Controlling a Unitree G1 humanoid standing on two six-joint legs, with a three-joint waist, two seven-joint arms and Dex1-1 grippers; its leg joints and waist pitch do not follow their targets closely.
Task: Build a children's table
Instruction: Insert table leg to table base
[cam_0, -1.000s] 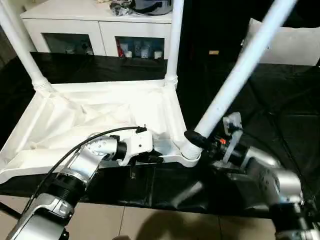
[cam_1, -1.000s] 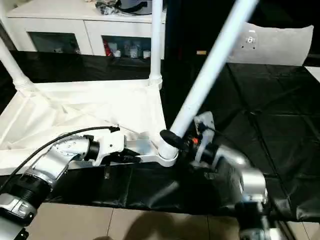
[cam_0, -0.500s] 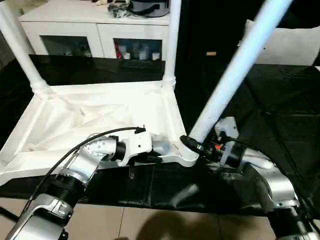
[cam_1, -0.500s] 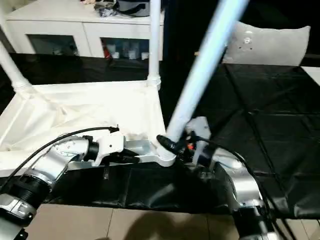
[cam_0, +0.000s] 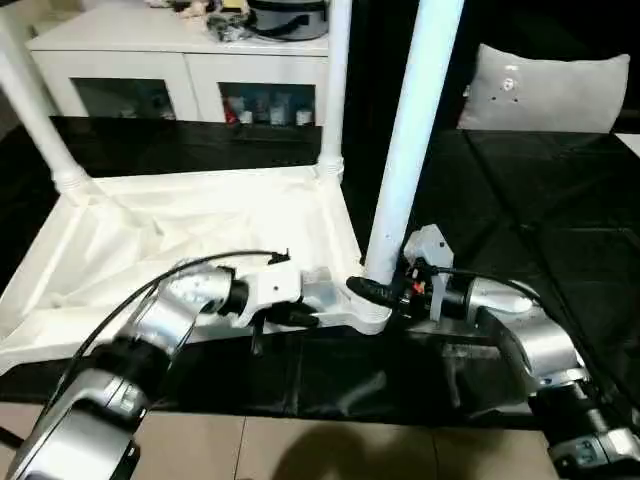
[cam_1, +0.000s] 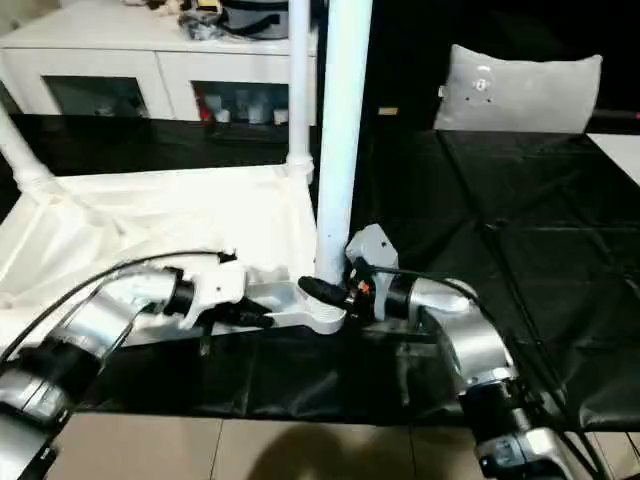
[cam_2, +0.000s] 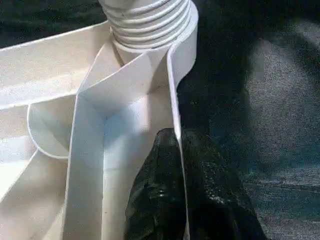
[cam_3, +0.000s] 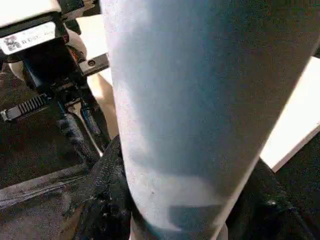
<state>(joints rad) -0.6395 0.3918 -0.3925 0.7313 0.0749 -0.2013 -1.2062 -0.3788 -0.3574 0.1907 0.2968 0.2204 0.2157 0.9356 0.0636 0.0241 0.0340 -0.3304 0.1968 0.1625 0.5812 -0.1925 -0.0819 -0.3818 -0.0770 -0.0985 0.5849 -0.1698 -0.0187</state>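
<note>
The children's table (cam_0: 200, 235) is seen lying upside down on the black tabletop (cam_0: 560, 200), its ribbed underside turned upward; two legs are already stood in the far corners, one at the far left (cam_0: 35, 110) and one at the far right (cam_0: 333, 90); a third leg (cam_0: 405, 140) is held nearly upright at the near right corner socket (cam_0: 370, 315), with its threaded end seated in that socket as the left wrist view shows; the left gripper (cam_2: 177, 200) is clamped on the thin near rim of the table, one of its fingers (cam_2: 155, 200) being placed on the inner face and the other on the outer; the right gripper (cam_0: 375, 292) is set around the base of the third leg just above the socket, and its fingers (cam_3: 107, 195) appear to be closed on the leg, though the contact is partly hidden; a white cabinet (cam_0: 190, 70) is seen behind the tabletop, and a grey cushion (cam_0: 545, 90) to its right
</note>
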